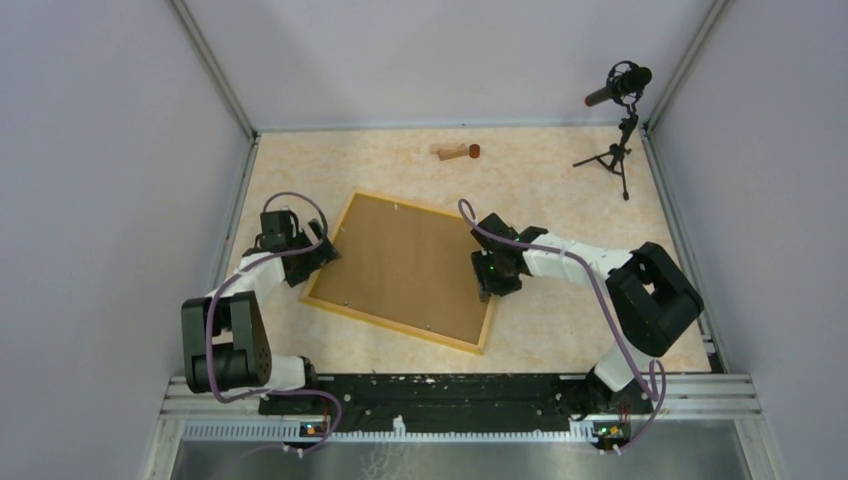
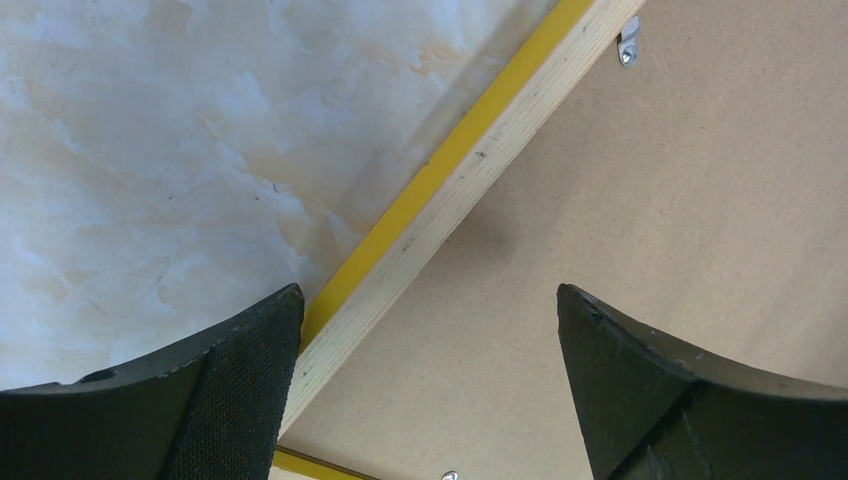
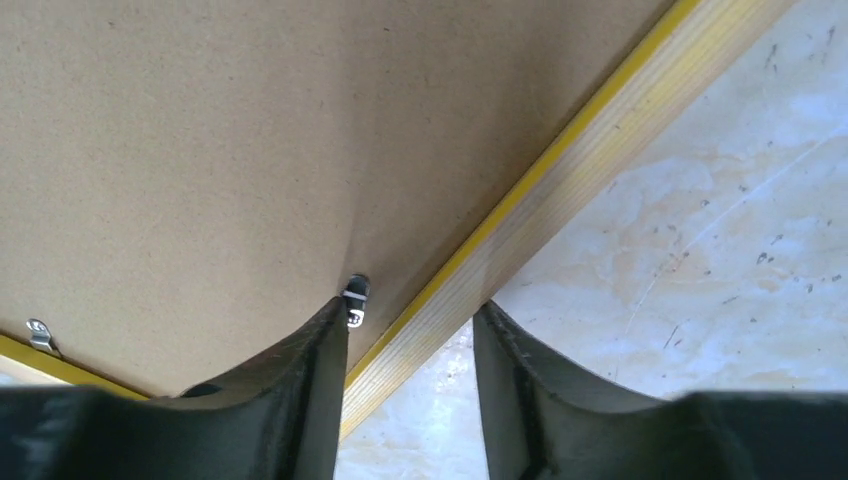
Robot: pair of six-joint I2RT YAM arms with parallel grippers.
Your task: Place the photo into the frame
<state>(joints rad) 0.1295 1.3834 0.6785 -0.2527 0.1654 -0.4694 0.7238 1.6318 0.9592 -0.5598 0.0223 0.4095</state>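
Observation:
The yellow-orange frame (image 1: 400, 327) lies face down in the middle of the table, with a plain brown backing board (image 1: 405, 265) filling it. The photo is hidden. My left gripper (image 1: 322, 252) hangs wide open over the frame's left rail (image 2: 470, 175), one finger over the table and the other over the board (image 2: 640, 200). My right gripper (image 1: 488, 285) straddles the right rail (image 3: 560, 190) with its jaws partly closed. Its left finger sits by a small metal clip (image 3: 355, 300) on the board (image 3: 250, 150), and its right finger is up against the rail.
A small wooden block (image 1: 450, 151) and a brown cylinder (image 1: 474, 151) lie near the back edge. A microphone on a tripod (image 1: 618, 95) stands at the back right. Walls close in the table on three sides. More metal clips (image 2: 628, 45) sit along the board's edges.

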